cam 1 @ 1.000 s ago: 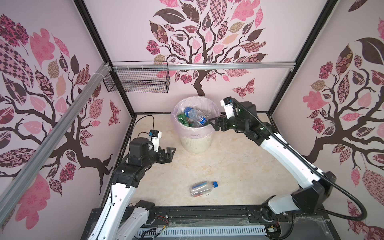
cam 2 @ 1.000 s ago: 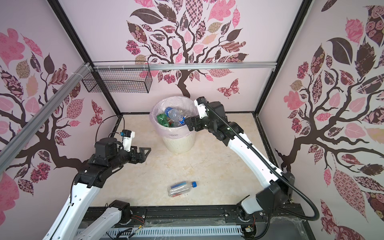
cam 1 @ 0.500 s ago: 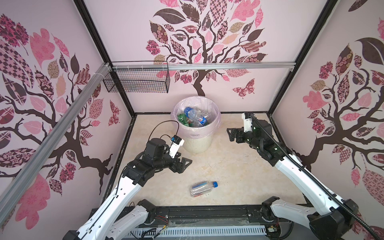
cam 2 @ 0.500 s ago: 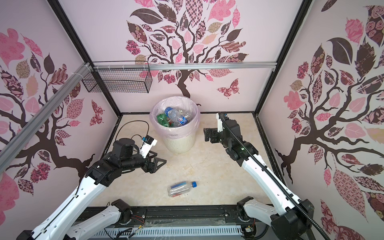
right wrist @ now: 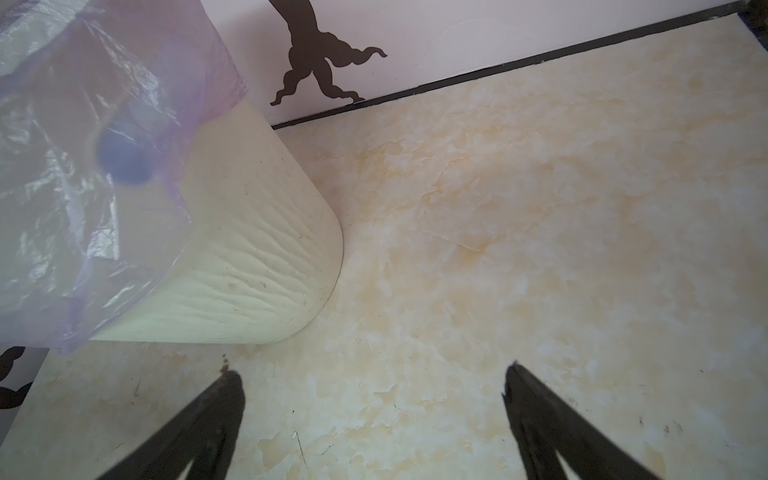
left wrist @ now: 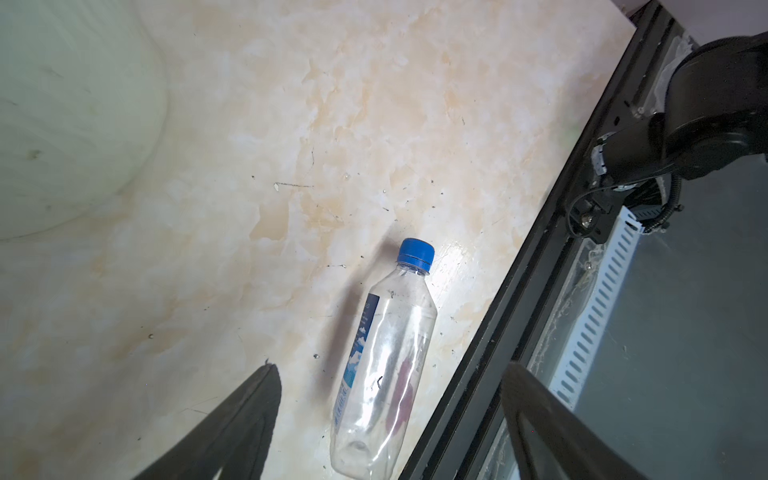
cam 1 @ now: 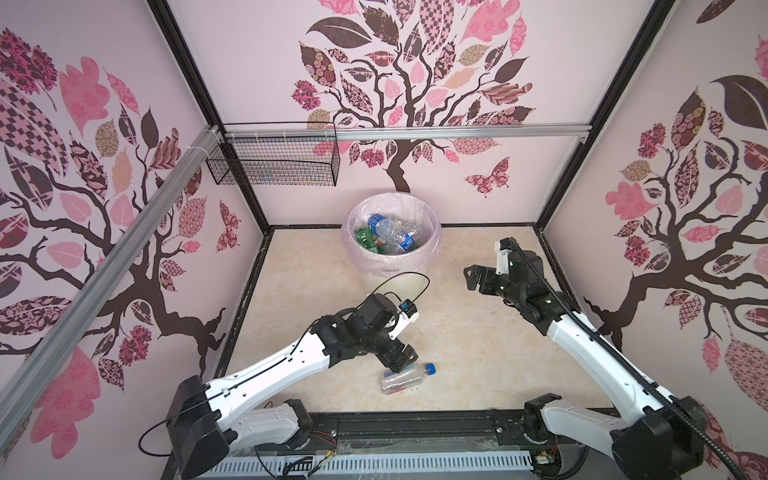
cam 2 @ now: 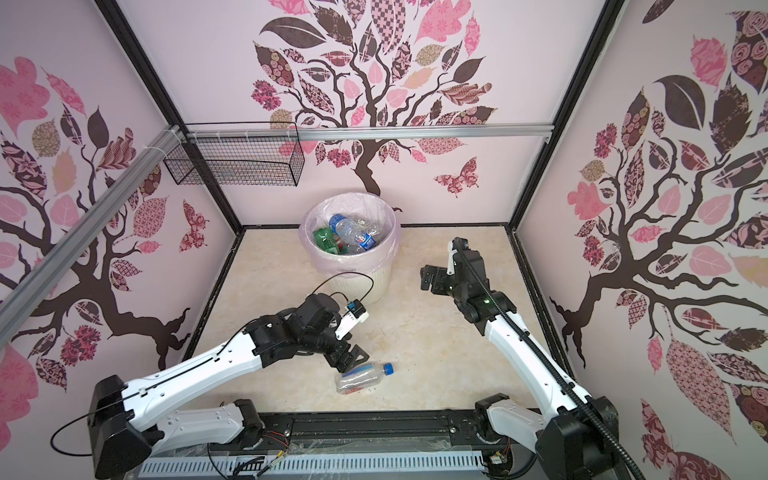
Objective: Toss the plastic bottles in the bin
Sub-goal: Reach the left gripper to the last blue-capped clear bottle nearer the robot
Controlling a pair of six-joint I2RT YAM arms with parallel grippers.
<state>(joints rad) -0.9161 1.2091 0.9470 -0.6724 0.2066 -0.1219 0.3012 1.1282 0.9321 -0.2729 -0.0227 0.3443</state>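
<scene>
While left hand (cam 1: 400,360) gapes over bottle (cam 1: 405,376) | bottle near front rail (cam 1: 415,420)

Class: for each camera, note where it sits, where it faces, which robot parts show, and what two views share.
Both top views: high up front, looking down on bin, left gripper, right gripper.
Left wrist: on left arm, facing blue-capped bottle; fingertips show.
Right wrist: on right arm, facing floor beside bin; fingertips show.
Shared with top views: bottle.
</scene>
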